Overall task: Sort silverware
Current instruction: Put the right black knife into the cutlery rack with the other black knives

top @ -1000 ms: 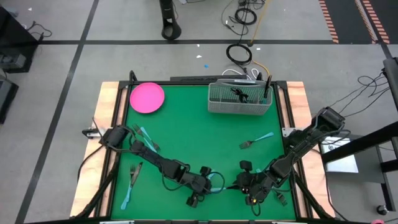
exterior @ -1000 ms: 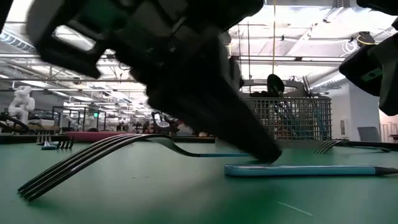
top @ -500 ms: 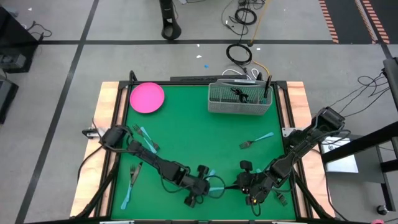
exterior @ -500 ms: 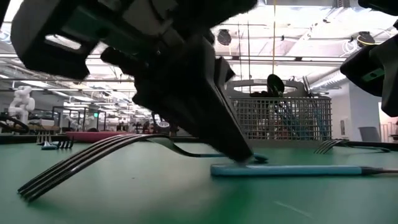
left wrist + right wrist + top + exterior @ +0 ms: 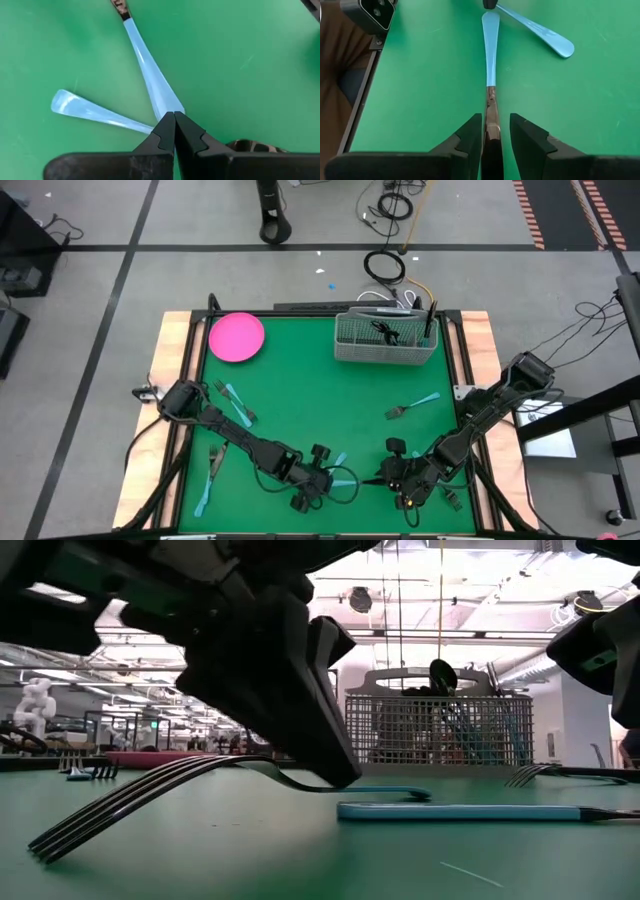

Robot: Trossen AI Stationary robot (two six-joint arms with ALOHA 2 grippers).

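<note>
The left gripper [image 5: 318,480] sat low at the near edge of the green table [image 5: 320,395], its two fingers [image 5: 165,135] pressed tight together with nothing between them. Their tips touched the end of a blue handle [image 5: 150,82] lying flat on the mat. A second blue handle [image 5: 95,111] lay crossed beside it.

The right gripper [image 5: 400,477] was close by, also at the near edge. Its fingers [image 5: 470,137] were partly spread, one on each side of the dark metal end of a long piece of silverware [image 5: 490,60] that lay flat. I could not tell if they squeezed it.

A fork [image 5: 410,406] lay alone near the table's middle right. More forks [image 5: 232,400] lay on the left side. The wire basket [image 5: 385,340] stood at the far edge with some silverware in it, and the pink plate [image 5: 237,336] was at the far left.
</note>
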